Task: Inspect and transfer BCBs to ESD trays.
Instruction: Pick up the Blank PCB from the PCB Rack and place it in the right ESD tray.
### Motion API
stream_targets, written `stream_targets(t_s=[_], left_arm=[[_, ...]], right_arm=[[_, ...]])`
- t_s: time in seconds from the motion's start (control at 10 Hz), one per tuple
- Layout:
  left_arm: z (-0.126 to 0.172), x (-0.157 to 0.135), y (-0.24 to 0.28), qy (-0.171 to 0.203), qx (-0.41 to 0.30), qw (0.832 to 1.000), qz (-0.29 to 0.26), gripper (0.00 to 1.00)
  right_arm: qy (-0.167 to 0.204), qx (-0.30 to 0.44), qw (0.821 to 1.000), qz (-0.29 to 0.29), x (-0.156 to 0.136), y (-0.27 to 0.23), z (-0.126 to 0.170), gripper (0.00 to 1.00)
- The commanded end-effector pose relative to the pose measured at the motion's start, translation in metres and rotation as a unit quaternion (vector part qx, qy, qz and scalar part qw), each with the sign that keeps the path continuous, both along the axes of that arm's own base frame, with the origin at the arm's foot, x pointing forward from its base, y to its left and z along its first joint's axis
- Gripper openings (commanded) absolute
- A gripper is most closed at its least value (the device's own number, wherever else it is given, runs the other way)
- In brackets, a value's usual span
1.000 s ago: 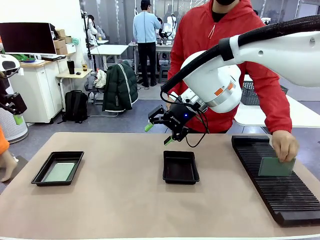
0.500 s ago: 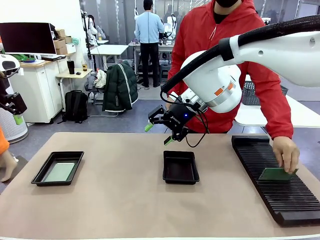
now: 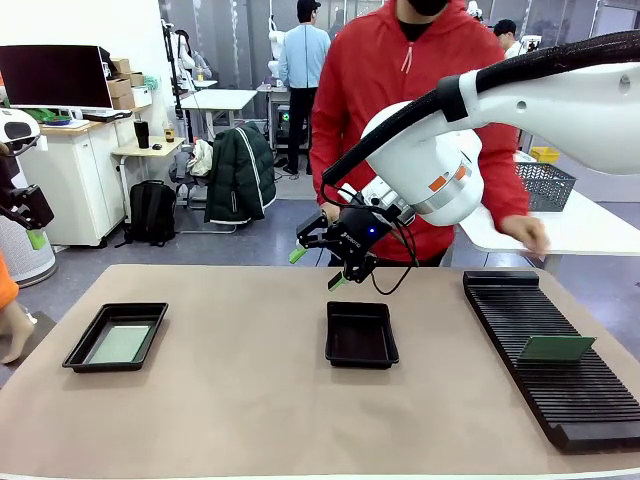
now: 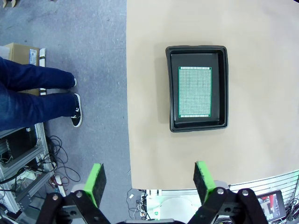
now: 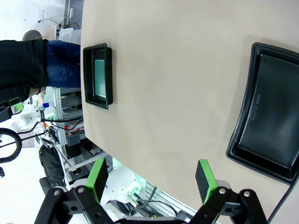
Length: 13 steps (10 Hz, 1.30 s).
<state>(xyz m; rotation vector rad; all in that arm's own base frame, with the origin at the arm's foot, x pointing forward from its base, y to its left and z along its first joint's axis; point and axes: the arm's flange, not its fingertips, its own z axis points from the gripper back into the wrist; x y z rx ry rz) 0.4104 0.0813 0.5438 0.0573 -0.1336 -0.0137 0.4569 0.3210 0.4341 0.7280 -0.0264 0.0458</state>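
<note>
- Beige worktop (image 3: 250, 400) fills the lower half of the front view. Behind it is an open lab floor, with a person in a red hooded top (image 3: 420, 90) at the far edge.
- One shallow black plastic ESD tray (image 3: 80, 347) sits at lower left with a pale green rectangular board (image 3: 120, 344) flat on its floor. A second matching black tray (image 3: 361, 334) at centre is bare.
- Another green board (image 3: 556, 348) leans tilted among the ribs of the long black slotted rack (image 3: 500, 300) at lower right. The person's hand (image 3: 525, 233) is well above it, not touching.
- The right arm's fingers (image 3: 298, 254) hang spread wide and hold nothing, above the far rim of the centre tray. The left arm's fingers (image 4: 96, 179), equally wide and holding nothing, look down from high up on the filled tray.
- Risk: the tilted board offers only a thin edge, so an off-line grasp could tip it flat or shove it along the ribs.
- Risk: lowered askew, that board could catch the centre tray's flared rim and rest cocked.
- Risk: the right arm would have to swing toward the rack while the person's hand is near it, so contact is possible.
</note>
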Motion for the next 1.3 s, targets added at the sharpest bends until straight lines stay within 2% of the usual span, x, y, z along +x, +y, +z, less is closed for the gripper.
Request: stream_targets(t_s=[0.0,0.3,0.7,1.0,1.2], left_arm=[[0.000,-0.001,0.000,-0.003,0.000,1.000,0.001,1.00],[0.000,-0.001,0.000,-0.003,0.000,1.000,0.001,1.00],[0.000,-0.001,0.000,-0.003,0.000,1.000,0.001,1.00],[0.000,-0.001,0.000,-0.003,0.000,1.000,0.001,1.00],[0.000,-0.001,0.000,-0.003,0.000,1.000,0.001,1.00]], right_arm=[[0.001,-0.009,1.000,-0.008,-0.001,0.001,0.001,1.00],[0.000,0.000,1.000,0.000,0.000,0.000,0.000,1.00],[-0.020,-0.020,0.999,0.041,-0.019,-0.049,0.029,1.00],[-0.075,-0.064,0.989,0.112,-0.034,-0.107,0.065,1.00],[-0.127,-0.116,0.966,0.194,-0.052,-0.157,0.098,1.00]])
